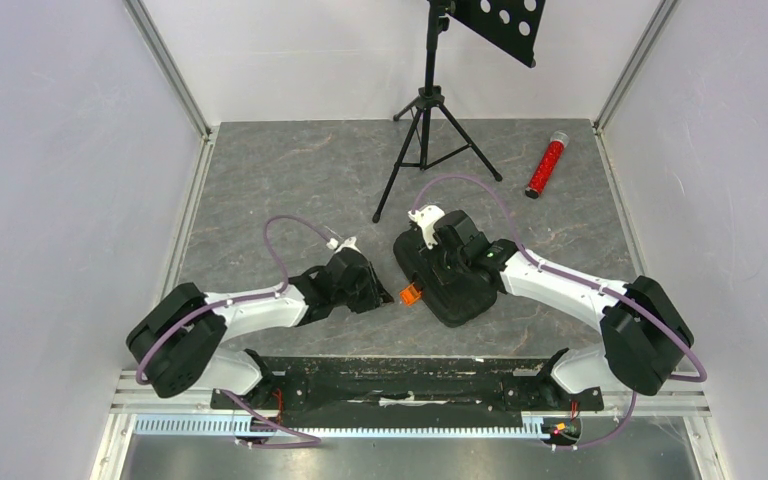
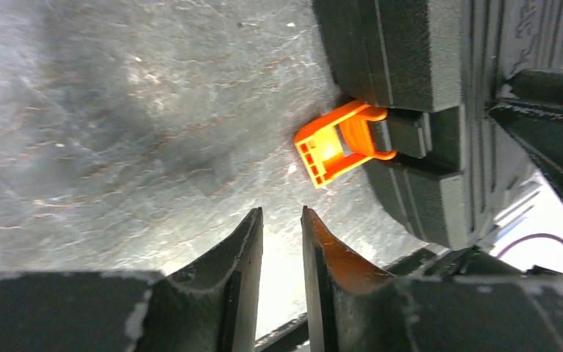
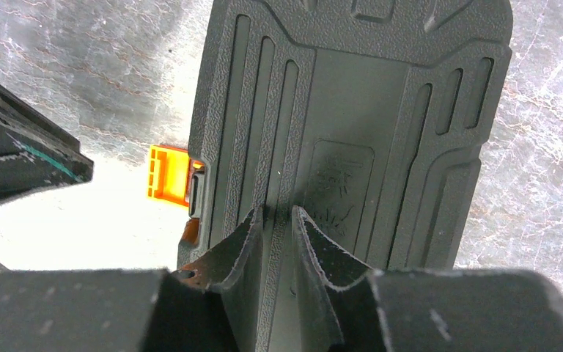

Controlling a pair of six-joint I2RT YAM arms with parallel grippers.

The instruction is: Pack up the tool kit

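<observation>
The tool kit lies closed on the gray table, a little right of the middle and toward the near side. Its long axis runs on a diagonal, from far left to near right, and the ribbed lid faces up. The orange latch stands out from the long side that looks toward my left arm.

My right gripper is over the lid. Its fingers have only a narrow gap and nothing between them. I cannot tell if the tips touch the lid. My left gripper is low over the table, just beside the latch but apart from it. Its fingers are also narrow and hold nothing.

For moving, open gray surface reaches from the case to the left wall. Behind the case, the feet of the black tripod stand come near its far end. The red glittery tube lies far right, close to the right wall and well apart from the case. The black base rail closes the near side.
</observation>
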